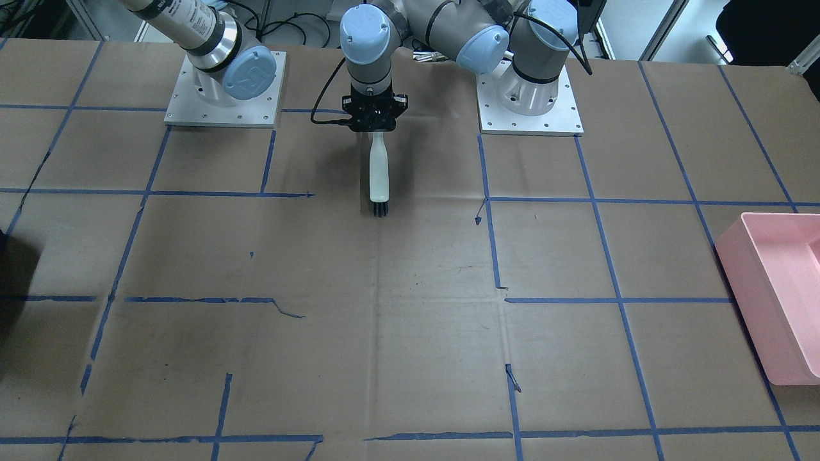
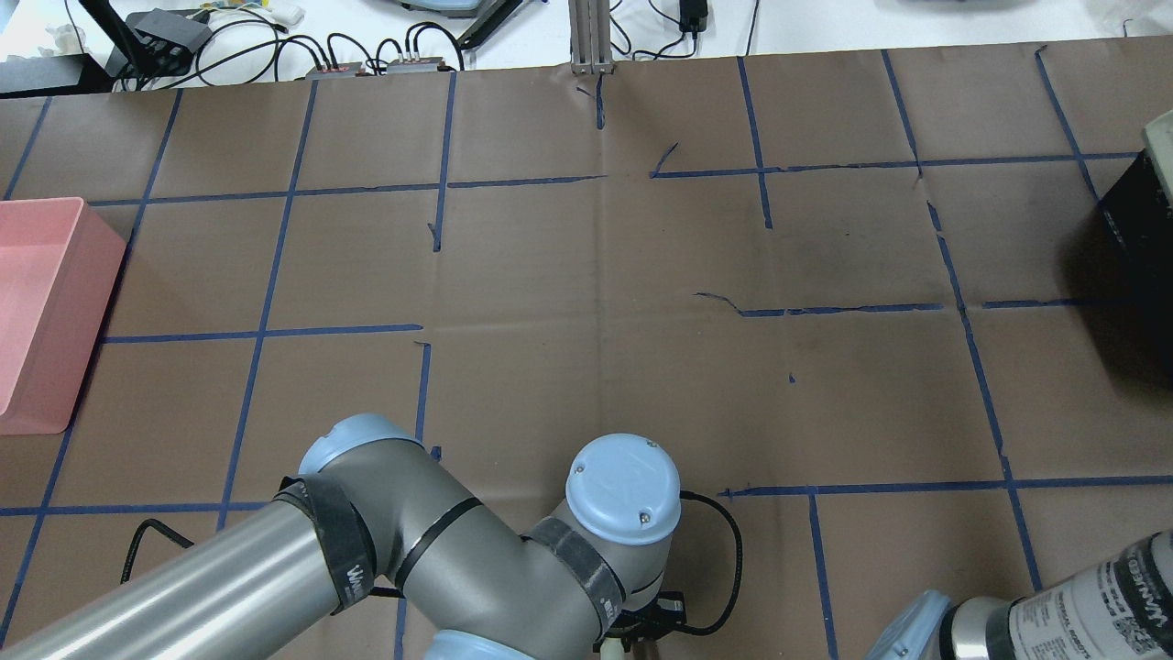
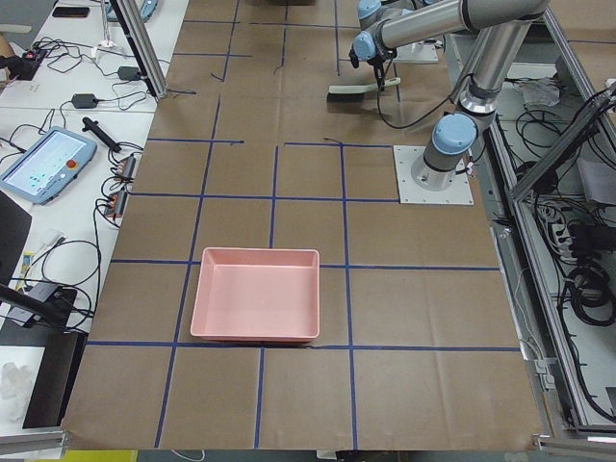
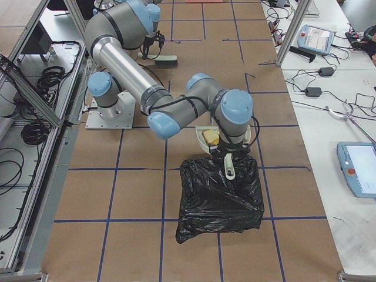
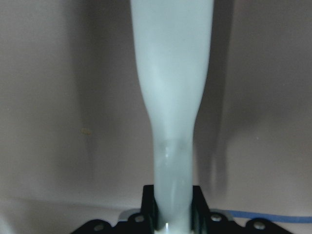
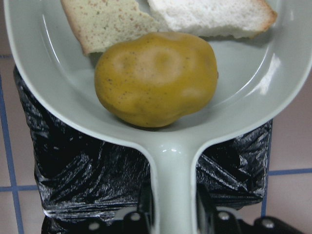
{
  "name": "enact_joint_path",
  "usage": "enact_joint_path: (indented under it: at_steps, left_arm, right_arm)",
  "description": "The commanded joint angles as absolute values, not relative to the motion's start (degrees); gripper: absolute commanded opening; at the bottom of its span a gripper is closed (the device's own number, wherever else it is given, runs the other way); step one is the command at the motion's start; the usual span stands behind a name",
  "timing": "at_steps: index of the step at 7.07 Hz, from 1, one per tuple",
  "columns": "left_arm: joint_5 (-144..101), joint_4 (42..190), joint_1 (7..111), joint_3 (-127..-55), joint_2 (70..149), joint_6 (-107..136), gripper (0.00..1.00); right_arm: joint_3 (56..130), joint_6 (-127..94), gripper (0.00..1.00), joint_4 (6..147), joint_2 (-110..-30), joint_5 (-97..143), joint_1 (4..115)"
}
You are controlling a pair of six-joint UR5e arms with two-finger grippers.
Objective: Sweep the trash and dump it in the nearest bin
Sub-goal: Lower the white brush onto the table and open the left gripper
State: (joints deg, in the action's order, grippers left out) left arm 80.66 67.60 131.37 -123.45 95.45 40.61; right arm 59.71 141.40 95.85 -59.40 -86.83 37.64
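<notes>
Dustpan (image 6: 63,97) with trash (image 6: 156,78) — above black bin (image 4: 220,200)

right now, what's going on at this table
The right gripper holds a dustpan by its handle above the black-bagged bin. The yellow lump and two bread pieces lie in the pan, not yet dumped. The left gripper holds the white brush near the robot's bases.

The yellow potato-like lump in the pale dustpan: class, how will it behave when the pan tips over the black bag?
Rounded, the yellow potato-like lump will probably roll out. The glossy pale green dustpan offers little grip, so it likely slides early. Behind the two flat bread pieces, it may push them along.
</notes>
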Motion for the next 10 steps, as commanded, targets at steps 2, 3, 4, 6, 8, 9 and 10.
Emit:
enact_joint_path:
  at_steps: [2,3,4,6,8,9,10]
  left_arm:
    - [80.9,67.5,131.2,-123.2,96.2,40.4,0.57]
    - [80.9,67.5,131.2,-123.2,96.2,40.4,0.64]
    - [80.9,67.5,131.0,-122.9,96.1,40.3,0.76]
    - [81.1,67.7,128.0,-120.8,94.1,39.7,0.88]
    - [85.5,68.6,123.3,-114.9,92.9,31.1,0.88]
    - [85.6,70.6,119.8,-110.5,92.4,22.3,0.91]
    - [85.7,76.1,115.8,-106.9,90.7,17.8,0.92]
  right_arm:
    - [53.6,147.6,0.00,95.4,-55.2,-88.8,33.3]
    - [53.8,148.2,0.00,95.2,-55.8,-88.8,33.3]
    - [53.9,149.6,0.00,95.2,-56.0,-89.0,33.2]
    - [53.8,150.6,0.00,96.5,-57.0,-90.3,32.3]
    - [54.8,148.5,0.00,96.6,-59.8,-93.7,32.9]
    - [56.1,147.3,0.00,97.4,-60.5,-94.6,32.9]
    - [58.8,147.2,0.00,101.7,-61.9,-95.4,33.0]
